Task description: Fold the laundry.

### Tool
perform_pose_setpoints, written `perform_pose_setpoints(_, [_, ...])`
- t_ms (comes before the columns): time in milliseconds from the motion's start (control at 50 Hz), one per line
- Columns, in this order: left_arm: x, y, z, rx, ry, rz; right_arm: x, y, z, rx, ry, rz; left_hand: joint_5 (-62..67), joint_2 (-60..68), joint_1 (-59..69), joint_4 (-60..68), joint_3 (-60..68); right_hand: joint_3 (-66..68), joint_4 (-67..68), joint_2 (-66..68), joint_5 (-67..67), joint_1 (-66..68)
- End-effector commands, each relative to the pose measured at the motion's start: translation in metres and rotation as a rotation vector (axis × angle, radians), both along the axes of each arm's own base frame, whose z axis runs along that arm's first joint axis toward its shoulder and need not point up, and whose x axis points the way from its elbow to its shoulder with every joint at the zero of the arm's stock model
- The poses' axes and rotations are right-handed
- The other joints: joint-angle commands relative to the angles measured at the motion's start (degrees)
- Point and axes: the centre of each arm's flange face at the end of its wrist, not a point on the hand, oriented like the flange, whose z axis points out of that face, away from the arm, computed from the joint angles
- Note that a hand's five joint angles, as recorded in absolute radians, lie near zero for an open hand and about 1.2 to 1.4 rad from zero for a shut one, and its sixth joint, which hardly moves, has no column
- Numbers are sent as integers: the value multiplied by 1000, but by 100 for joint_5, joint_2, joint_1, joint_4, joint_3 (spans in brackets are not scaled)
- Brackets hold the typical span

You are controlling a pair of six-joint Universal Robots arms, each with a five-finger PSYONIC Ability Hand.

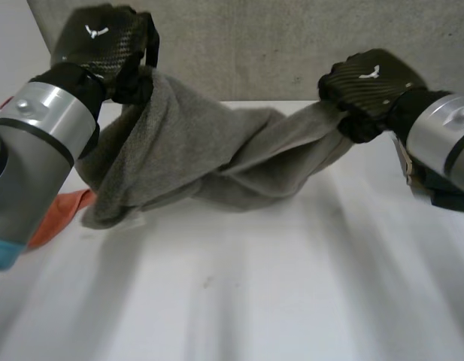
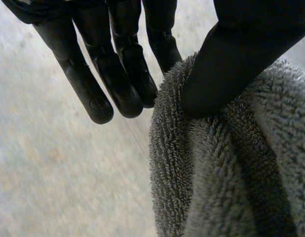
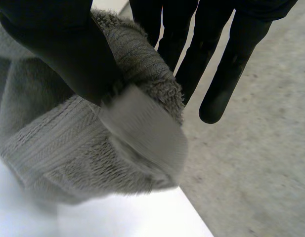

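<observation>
A grey towel (image 1: 209, 162) hangs bunched and twisted between my two hands, lifted above the white table (image 1: 254, 286), its lower folds resting on the tabletop. My left hand (image 1: 104, 53) is raised at the far left and pinches one end of the towel (image 2: 231, 163) between its thumb (image 2: 241, 64) and fingers (image 2: 117, 84). At the right, my right hand (image 1: 367, 86) pinches the other end, a hemmed edge of the towel (image 3: 93, 148), between its thumb (image 3: 58, 49) and fingers (image 3: 226, 64).
An orange cloth (image 1: 59, 214) lies on the table at the left, partly under my left arm and the towel. A grey wall (image 1: 292, 45) rises behind the table's far edge. A dark object (image 1: 435, 192) sits under my right arm.
</observation>
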Motion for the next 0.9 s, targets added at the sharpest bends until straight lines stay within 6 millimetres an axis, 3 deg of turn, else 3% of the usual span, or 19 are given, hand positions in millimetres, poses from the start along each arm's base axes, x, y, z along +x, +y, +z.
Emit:
perform_pose_setpoints(20, [-3,-60,-67,148,-124,58,13,-14,-53,56,116,-27,1478,1149,1446,1132,1182,1226,1156,1288,1402,1620])
perform_pose_setpoints(40, [-4,-74,-87,174,-170,67,12,-16,-61,68,141,-36,1478,1149,1446,1132,1182,1226,1156,1288,1402,1620])
perform_pose_setpoints(140, [-10,-99,-142,233,-289,65,17,-27,-115,120,265,-66,1478,1149,1446,1132,1182,1226,1156,1288,1402,1620])
perform_pose_setpoints(200, [-17,-107,-172,265,-331,57,18,-34,-131,130,281,-91,1478,1149,1446,1132,1182,1226,1156,1288,1402,1620])
perform_pose_setpoints(260, [-25,-107,-185,276,-344,49,20,-39,-146,134,288,-121,-564,-893,-596,-909,-859,1226,1156,1288,1402,1620])
perform_pose_setpoints(280, [-28,-106,-184,270,-348,57,20,-41,-149,132,290,-137,-2471,-2800,-2503,-2816,-2766,1226,1156,1288,1402,1620])
perform_pose_setpoints(300, [-29,-105,-181,265,-346,66,20,-41,-149,127,288,-146,-3273,-3602,-3304,-3618,-3568,1226,1156,1288,1402,1620])
perform_pose_setpoints(340, [-28,-104,-171,247,-340,92,21,-41,-149,121,284,-160,-4286,-4615,-4318,-4631,-4581,1226,1156,1288,1402,1620])
perform_pose_setpoints(380, [-21,-103,-149,217,-316,164,20,-41,-146,117,271,-177,-5313,-5642,-5345,-5658,-5608,1226,1156,1288,1402,1620])
perform_pose_setpoints(460, [7,-93,-108,195,-260,306,16,-40,-139,119,235,-194,-5522,-5851,-5554,-5868,-5818,1226,1156,1288,1402,1620])
perform_pose_setpoints(520, [28,-70,-87,213,-231,349,13,-39,-137,133,212,-199,-5522,-5851,-5554,-5868,-5818,1226,1156,1288,1402,1620])
perform_pose_setpoints(580, [41,-47,-81,252,-224,337,11,-38,-138,146,205,-194,-5522,-5851,-5554,-5868,-5818,1226,1156,1288,1402,1620])
perform_pose_setpoints(600, [49,-31,-80,286,-222,312,9,-38,-138,153,199,-194,-5522,-5851,-5554,-5868,-5818,1226,1156,1288,1402,1620])
perform_pose_setpoints(680, [69,2,-97,423,-241,219,5,-36,-140,164,201,-194,-5336,-5665,-5368,-5682,-5632,1226,1156,1288,1402,1620])
perform_pose_setpoints(720, [78,10,-108,488,-240,185,4,-35,-139,168,198,-193,-5115,-5444,-5147,-5461,-5411,1226,1156,1288,1402,1620])
perform_pose_setpoints(780, [101,15,-134,646,-207,164,3,-32,-139,171,201,-186,-4996,-5325,-5028,-5342,-5292,1226,1156,1288,1402,1620])
perform_pose_setpoints(900, [125,2,-161,780,-134,208,5,-29,-137,166,198,-172,-5181,-5510,-5213,-5527,-5477,1226,1156,1288,1402,1620])
